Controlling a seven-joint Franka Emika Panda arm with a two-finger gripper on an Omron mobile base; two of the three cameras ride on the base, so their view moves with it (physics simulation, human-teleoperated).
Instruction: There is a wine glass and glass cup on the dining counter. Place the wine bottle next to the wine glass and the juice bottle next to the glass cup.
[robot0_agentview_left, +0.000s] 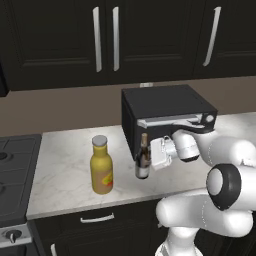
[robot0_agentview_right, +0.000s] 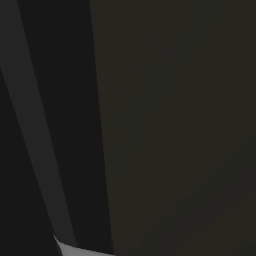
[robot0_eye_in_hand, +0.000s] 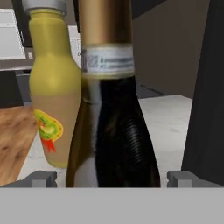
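Jaws spread to either side of the wine bottle (robot0_eye_in_hand: 111, 109) in the hand view, fingertips (robot0_eye_in_hand: 41, 178) low at both flanks of its body with gaps showing, so not yet clamped; judged released, bracketing the bottle for a grasp. Juice bottle (robot0_eye_in_hand: 52, 87) seen just behind and to one side, upright, grey cap at top, red-orange label low on its body. Left base view: gripper (robot0_agentview_left: 156, 152) reaching in sideways at the wine bottle (robot0_agentview_left: 143, 159), which stands upright on the marble kitchen counter (robot0_agentview_left: 65, 165) in front of a dark toaster oven (robot0_agentview_left: 165, 112); juice bottle (robot0_agentview_left: 101, 166) upright a short way off toward the stove (robot0_agentview_left: 12, 170), apart from the wine bottle. Dark upper cabinets (robot0_agentview_left: 105, 35) above. Right base view: dark flat panels close to the lens, nothing identifiable. Progress, as judged: neither bottle moved to the dining counter yet; both placements remain, starting with closing on the wine bottle.
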